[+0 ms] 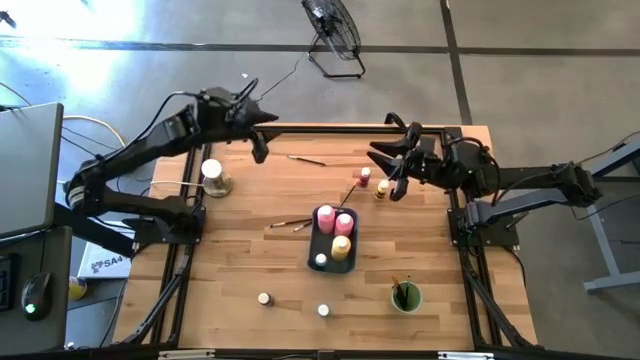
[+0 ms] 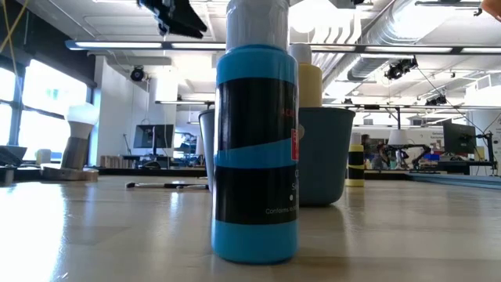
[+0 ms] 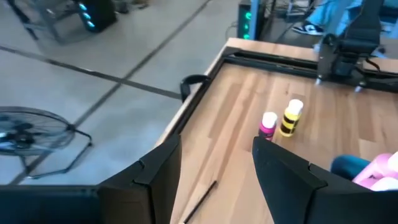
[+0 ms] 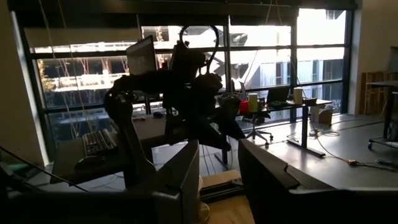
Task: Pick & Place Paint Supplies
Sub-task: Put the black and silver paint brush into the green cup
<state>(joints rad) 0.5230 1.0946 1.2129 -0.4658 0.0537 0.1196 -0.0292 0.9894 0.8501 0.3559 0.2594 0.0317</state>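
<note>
Wooden bench (image 1: 240,270); blue-grey tray (image 1: 318,245) mid-bench; green cup (image 1: 406,297) near right; floor fan (image 1: 333,30) beyond far edge.

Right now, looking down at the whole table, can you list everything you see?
squeeze bottles: five; two pink and one yellow in the tray, one pink and one yellow standing on the table
other bottles: three, pale caps; one in the tray, two on the table's front part
paintbrushes: four, thin, three lying on the wood, one reaching from the tray
tray: one, dark, mid-table
cup: one, green, front right
white-topped object: one, table's left
fan: one, black, on the floor
left end effector: open, empty, far left
right end effector: open, empty, beside the loose bottles
</note>
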